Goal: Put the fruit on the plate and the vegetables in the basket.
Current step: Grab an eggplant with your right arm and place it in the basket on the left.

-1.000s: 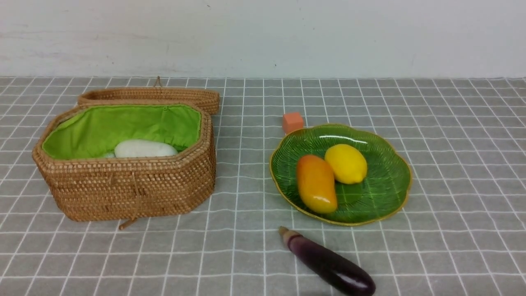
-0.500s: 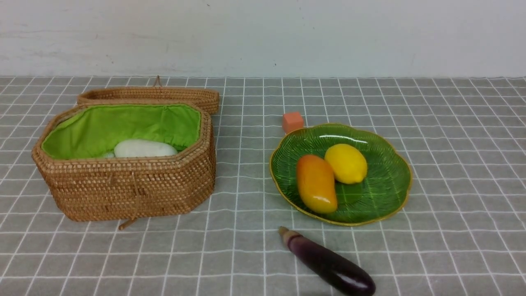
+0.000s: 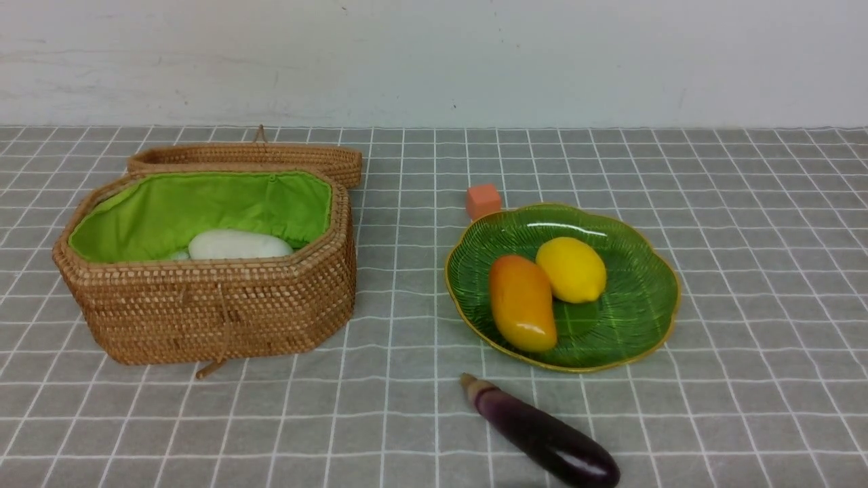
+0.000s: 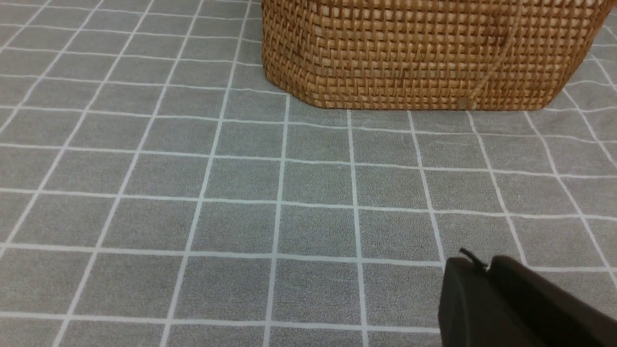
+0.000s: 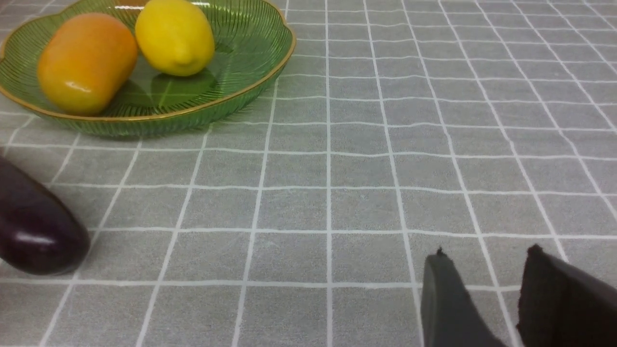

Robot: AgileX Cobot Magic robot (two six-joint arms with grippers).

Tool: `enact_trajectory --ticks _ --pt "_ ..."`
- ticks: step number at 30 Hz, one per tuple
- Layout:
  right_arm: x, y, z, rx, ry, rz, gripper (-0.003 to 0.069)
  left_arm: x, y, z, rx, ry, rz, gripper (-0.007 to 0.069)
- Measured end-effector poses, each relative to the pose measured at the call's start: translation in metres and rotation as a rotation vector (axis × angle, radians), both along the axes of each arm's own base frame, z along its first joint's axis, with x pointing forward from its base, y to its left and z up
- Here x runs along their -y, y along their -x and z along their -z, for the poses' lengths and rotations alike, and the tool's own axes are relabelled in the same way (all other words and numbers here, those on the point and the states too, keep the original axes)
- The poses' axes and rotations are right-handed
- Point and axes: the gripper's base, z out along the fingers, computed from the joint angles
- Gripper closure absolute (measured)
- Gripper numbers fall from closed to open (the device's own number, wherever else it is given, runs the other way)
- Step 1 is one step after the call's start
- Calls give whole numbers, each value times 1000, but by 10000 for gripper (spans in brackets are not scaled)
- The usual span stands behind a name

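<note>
grey cloth [image 3: 746, 305], eggplant [image 3: 542, 437] near the plate [image 3: 563, 368] rim.

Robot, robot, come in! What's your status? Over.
Left end effector shut, right end effector open, both empty. Mango and lemon on plate, white radish in basket, eggplant on cloth near plate. Nothing between eggplant and basket.

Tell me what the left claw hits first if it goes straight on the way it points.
Likely the basket: the left claw points over bare tablecloth toward its wicker wall, with nothing between. Depth is unclear; if tilted down, it meets the tablecloth first.
</note>
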Motion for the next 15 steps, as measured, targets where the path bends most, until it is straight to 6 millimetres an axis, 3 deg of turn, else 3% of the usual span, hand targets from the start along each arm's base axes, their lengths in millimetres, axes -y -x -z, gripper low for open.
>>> enact_trajectory --ticks 4,10,15 --pt "0 -3 -8 111 -29 12 419 0 0 0 0 0 0 566" --pt "4 -3 -38 454 -182 52 419 0 0 0 0 0 0 556" --pt "5 -1 -47 503 -320 62 419 0 0 0 0 0 0 553"
